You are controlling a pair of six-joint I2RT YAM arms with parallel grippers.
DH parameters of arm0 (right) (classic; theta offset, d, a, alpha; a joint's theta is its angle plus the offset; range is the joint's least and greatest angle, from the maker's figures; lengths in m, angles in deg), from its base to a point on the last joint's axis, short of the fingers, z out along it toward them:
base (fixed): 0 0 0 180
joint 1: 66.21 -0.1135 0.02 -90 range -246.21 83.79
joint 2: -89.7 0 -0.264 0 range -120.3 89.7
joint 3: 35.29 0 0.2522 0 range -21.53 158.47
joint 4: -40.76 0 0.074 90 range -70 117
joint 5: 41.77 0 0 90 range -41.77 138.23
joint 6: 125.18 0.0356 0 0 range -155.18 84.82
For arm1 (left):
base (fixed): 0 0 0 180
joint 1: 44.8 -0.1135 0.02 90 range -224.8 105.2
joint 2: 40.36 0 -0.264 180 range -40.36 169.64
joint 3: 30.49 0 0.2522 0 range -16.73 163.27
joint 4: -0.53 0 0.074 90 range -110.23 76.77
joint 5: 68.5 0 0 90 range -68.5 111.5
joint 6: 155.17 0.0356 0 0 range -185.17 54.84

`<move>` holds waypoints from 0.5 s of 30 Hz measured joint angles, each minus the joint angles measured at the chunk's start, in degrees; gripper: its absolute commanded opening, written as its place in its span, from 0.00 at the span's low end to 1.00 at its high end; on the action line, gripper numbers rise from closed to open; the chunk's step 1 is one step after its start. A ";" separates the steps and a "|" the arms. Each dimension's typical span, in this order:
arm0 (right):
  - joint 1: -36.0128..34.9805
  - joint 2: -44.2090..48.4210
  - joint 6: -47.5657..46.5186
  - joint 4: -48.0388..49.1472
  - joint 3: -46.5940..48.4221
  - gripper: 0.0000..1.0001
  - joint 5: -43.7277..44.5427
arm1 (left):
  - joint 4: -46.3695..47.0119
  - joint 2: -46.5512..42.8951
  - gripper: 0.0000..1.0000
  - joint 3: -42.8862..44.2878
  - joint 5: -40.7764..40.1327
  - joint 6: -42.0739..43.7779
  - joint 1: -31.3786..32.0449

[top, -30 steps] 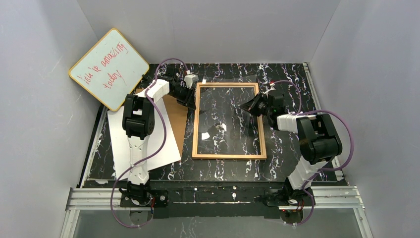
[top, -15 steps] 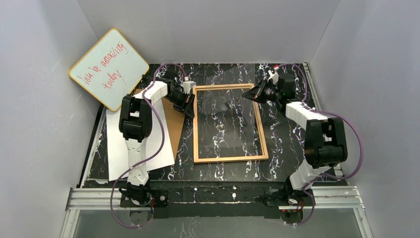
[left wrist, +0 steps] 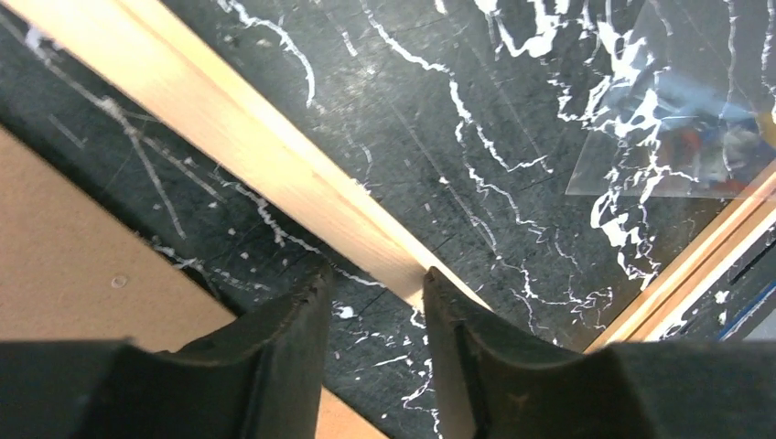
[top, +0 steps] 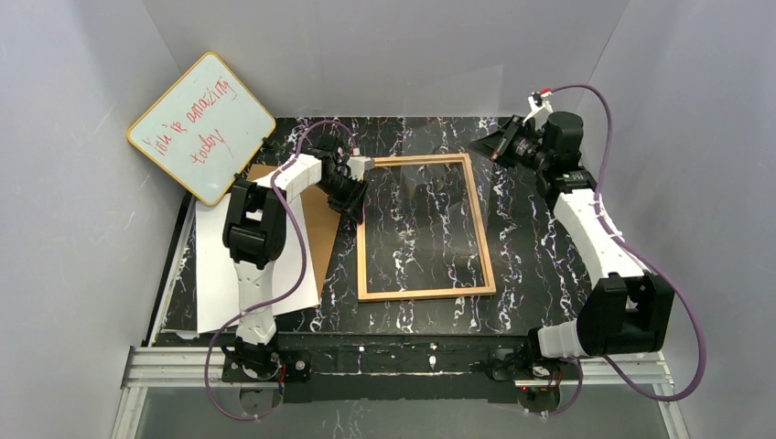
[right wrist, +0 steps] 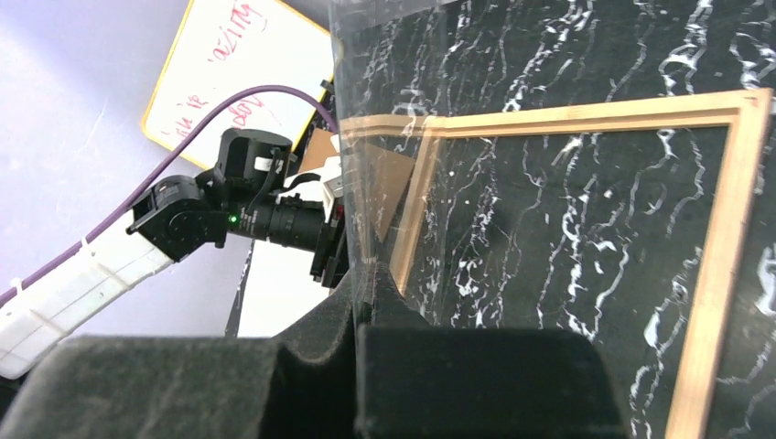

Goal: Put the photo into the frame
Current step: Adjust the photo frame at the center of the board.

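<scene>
The light-wood frame (top: 425, 293) lies flat on the black marbled table, its opening showing bare table. My right gripper (top: 488, 146) is raised above the frame's far right corner, shut on the edge of the clear pane (top: 453, 110), which hangs tilted in the air; the right wrist view shows the pane (right wrist: 384, 137) edge-on above the frame (right wrist: 723, 229). My left gripper (top: 357, 199) is low at the frame's left rail (left wrist: 274, 155), open, one fingertip (left wrist: 435, 283) over the rail, nothing held. The photo (top: 215, 274) lies white side up at the left, partly under the left arm.
A brown backing board (top: 320, 219) lies between the photo and the frame, overlapping the photo. A yellow-rimmed whiteboard (top: 201, 123) with red writing leans in the far left corner. Grey walls enclose the table on three sides.
My right arm has risen and swung back to the right, lifting the clear pane off the frame. The left gripper has opened and slid nearer along the left rail.
</scene>
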 measured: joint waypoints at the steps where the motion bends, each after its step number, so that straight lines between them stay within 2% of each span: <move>1: 0.55 0.76 -0.28 -1.05 0.04 0.01 0.02 | 0.02 0.00 0.31 0.04 0.04 -0.28 0.13; 5: 2.95 2.34 -0.39 -5.01 0.04 0.01 -0.70 | -0.15 0.87 0.24 1.90 0.13 -0.85 0.39; 15: 4.31 4.74 0.28 -11.82 0.00 0.01 -2.82 | -0.98 7.69 0.24 13.94 -2.21 -0.09 0.98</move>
